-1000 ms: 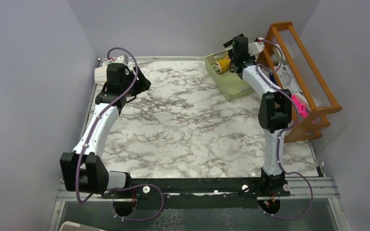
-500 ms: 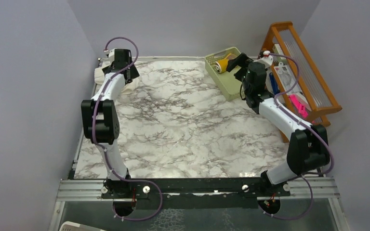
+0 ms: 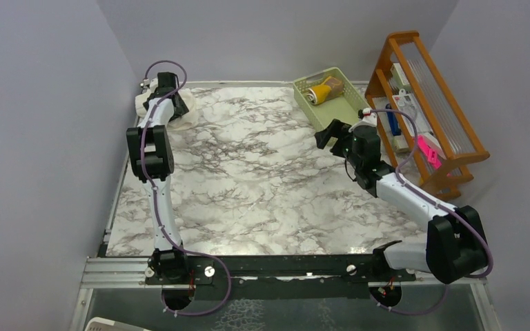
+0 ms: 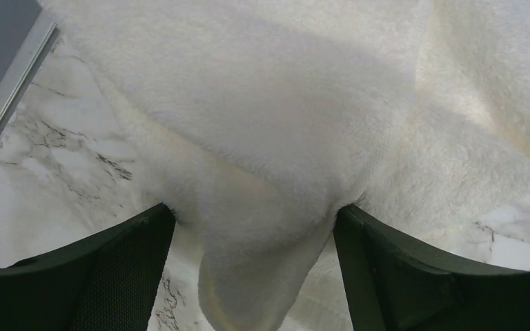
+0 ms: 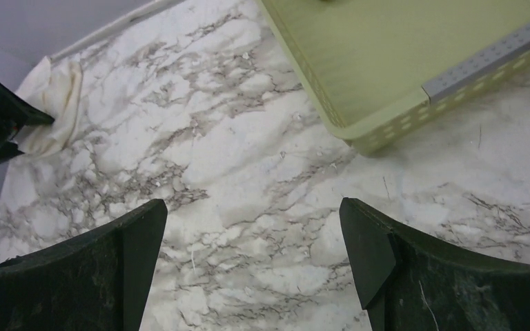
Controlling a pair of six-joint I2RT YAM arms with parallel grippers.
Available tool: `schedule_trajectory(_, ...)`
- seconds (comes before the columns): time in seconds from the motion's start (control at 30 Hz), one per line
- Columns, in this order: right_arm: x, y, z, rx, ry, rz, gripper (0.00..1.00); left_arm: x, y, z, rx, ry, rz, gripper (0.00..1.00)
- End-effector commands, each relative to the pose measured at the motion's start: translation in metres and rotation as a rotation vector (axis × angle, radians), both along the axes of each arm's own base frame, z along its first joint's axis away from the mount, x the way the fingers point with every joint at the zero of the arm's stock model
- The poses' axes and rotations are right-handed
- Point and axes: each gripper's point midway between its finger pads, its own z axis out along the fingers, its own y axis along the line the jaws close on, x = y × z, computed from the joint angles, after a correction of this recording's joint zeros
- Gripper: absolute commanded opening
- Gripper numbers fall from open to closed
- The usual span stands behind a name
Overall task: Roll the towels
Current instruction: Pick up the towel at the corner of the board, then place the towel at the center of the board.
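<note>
Marble-topped table [image 3: 262, 179]. Far left corner: cream-white towel [image 3: 192, 117], crumpled, the left arm [image 3: 153, 148] reaching over it. Far right: pale green basket [image 3: 345, 110] holding a rolled mustard-yellow towel [image 3: 326, 90], a tan-brown towel [image 3: 311, 96] just beside it. Right gripper [image 3: 326, 135] near the basket's front corner. Wooden rack [image 3: 455, 124] along the right edge.

Green basket [image 3: 342, 110] — wooden rack [image 3: 436, 103] beside

Worktop [image 3: 269, 186]: white marble pattern, grey veining, centre of frame. Walls [image 3: 34, 138]: plain lilac-grey at left, rear and right (light even, soft). Wooden rack [image 3: 464, 160]: orange-brown, slatted, right edge. Metal rail [image 3: 455, 267]: along the bottom.
</note>
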Motion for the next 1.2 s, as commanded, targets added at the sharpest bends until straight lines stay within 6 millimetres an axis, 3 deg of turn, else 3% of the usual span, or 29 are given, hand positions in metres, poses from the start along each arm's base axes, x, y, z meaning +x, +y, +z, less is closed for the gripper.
schedule_trajectory(0.0,-0.014,0.003,0.013,-0.020,-0.038,0.057,0.97,-0.013,-0.019,-0.027,-0.032,0.107,-0.076,0.77)
schedule_trajectory(0.1,-0.012,0.004,0.015,-0.035,-0.038,0.063,0.97,-0.011,-0.024,-0.029,-0.047,0.112,-0.121,0.47)
schedule_trajectory(0.2,-0.010,0.010,0.020,-0.027,-0.040,0.090,0.97,-0.011,-0.023,-0.018,-0.046,0.090,-0.105,0.00)
schedule_trajectory(0.33,-0.012,0.016,0.024,0.000,-0.037,0.113,0.96,-0.007,-0.029,0.005,-0.069,0.037,-0.093,0.00)
schedule_trajectory(0.5,-0.016,0.014,0.031,0.005,-0.038,0.108,0.96,-0.007,-0.051,0.057,-0.027,-0.048,-0.122,0.00)
schedule_trajectory(0.77,-0.021,0.008,0.043,-0.016,-0.046,0.099,0.96,-0.005,-0.106,0.169,-0.036,-0.269,-0.235,0.00)
schedule_trajectory(0.87,-0.020,0.009,0.043,-0.011,-0.035,0.099,0.97,-0.009,-0.130,0.203,-0.084,-0.339,-0.297,0.00)
schedule_trajectory(1.0,-0.020,0.014,0.045,-0.003,-0.026,0.120,1.00,-0.021,-0.171,0.236,-0.230,-0.401,-0.429,0.00)
schedule_trajectory(1.17,-0.019,0.000,0.039,-0.088,-0.015,0.078,1.00,-0.073,-0.199,0.290,-0.353,-0.505,-0.529,0.00)
